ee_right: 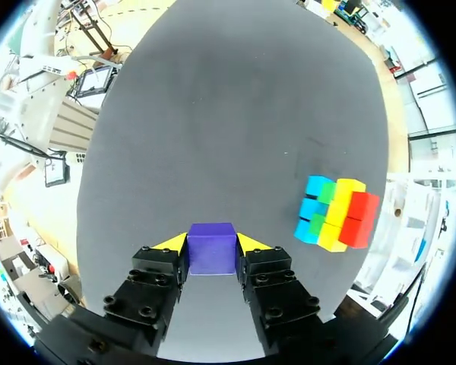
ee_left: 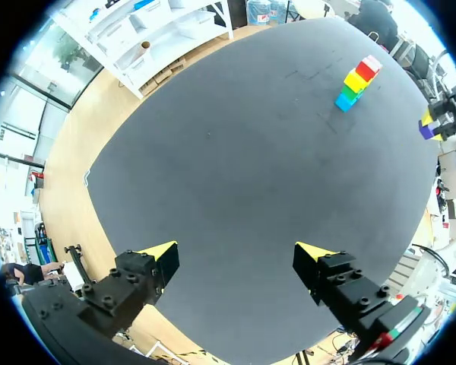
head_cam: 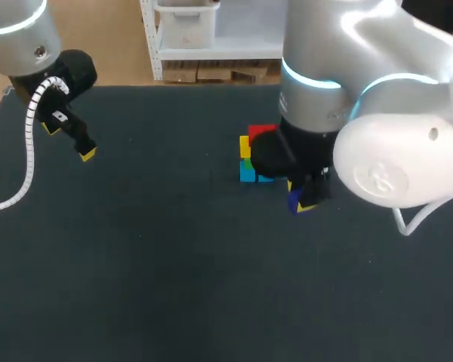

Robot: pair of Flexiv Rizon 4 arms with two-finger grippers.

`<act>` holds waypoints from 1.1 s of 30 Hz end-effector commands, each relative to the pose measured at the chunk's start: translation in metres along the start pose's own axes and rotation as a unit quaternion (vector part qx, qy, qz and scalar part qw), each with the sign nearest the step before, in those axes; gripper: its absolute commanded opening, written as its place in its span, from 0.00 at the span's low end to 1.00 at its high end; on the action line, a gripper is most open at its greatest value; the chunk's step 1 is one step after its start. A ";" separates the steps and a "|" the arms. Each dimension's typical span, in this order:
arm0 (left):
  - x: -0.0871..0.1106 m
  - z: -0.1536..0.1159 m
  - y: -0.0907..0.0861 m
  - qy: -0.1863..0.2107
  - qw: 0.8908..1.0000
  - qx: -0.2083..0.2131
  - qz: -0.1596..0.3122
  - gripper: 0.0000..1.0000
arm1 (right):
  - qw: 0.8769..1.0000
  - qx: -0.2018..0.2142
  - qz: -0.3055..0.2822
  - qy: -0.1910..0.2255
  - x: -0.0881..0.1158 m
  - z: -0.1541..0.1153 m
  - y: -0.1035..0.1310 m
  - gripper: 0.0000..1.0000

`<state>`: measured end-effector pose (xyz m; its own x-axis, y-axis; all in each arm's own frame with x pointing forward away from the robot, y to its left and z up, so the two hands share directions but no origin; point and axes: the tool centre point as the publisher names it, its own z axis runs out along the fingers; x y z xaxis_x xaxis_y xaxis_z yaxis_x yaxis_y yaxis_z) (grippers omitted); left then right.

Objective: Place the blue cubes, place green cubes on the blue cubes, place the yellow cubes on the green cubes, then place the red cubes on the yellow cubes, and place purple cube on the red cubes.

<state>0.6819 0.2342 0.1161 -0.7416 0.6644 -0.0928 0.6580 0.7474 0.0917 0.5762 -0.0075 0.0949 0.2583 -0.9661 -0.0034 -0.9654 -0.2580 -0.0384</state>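
Note:
A stack of cubes (head_cam: 251,157) stands mid-table, blue at the base, then green, yellow and red on top; my right arm hides part of it. The stack (ee_right: 336,213) lies off to one side of my right gripper (ee_right: 211,245), which is shut on a purple cube (ee_right: 211,248). In the head view that gripper (head_cam: 302,202) hangs just right of the stack with the purple cube (head_cam: 294,200) between its yellow tips. My left gripper (head_cam: 69,140) hovers open and empty at the far left; from its own view, the gripper (ee_left: 235,255) is far from the stack (ee_left: 356,81).
The dark table mat (head_cam: 174,264) is bare in front and to the left. A white coiled cable (head_cam: 24,162) hangs from my left arm near the table's left edge.

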 end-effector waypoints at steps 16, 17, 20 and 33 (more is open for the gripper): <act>-0.001 0.000 0.002 0.000 1.000 0.002 0.001 1.00 | 0.999 -0.014 0.045 0.008 -0.003 -0.042 -0.087 0.00; -0.001 0.000 0.002 0.000 1.000 0.002 0.001 1.00 | 0.998 -0.014 0.053 0.007 -0.003 -0.044 -0.093 0.00; -0.001 0.000 0.002 0.000 1.000 0.002 0.001 1.00 | 0.998 -0.015 0.059 0.005 -0.003 -0.046 -0.107 0.00; -0.001 0.000 0.002 0.000 1.000 0.002 0.001 1.00 | 0.996 -0.039 0.078 -0.003 -0.010 -0.039 -0.146 0.00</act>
<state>0.6819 0.2342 0.1161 -0.7416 0.6644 -0.0928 0.6581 0.7474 0.0917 0.7043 0.0348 0.1403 0.1060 -0.9943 -0.0137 -0.9934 -0.1053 -0.0453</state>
